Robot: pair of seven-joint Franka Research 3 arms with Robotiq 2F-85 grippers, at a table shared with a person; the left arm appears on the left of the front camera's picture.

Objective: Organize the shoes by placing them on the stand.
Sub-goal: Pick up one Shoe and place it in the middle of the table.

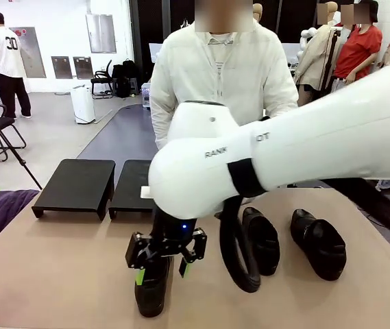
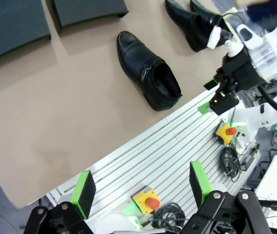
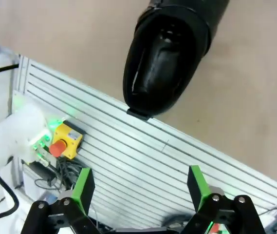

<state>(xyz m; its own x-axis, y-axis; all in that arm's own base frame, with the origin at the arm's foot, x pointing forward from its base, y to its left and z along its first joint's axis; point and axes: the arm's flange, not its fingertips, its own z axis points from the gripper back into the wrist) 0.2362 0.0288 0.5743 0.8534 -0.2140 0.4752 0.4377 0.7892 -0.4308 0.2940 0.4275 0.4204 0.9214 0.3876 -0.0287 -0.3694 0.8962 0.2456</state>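
The shoe (image 1: 152, 296) lies on the surface (image 1: 57, 274), well apart from the stand (image 1: 78, 181), on the robot's side. Its glossy leather looks slippery and the upper soft, so the stiffer heel rim seems the best hold. The right claw (image 1: 162, 273) and left claw (image 2: 141, 187) both gape, empty.

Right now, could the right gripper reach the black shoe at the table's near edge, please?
Probably yes: the right gripper hangs open over that shoe, and nothing lies between them.
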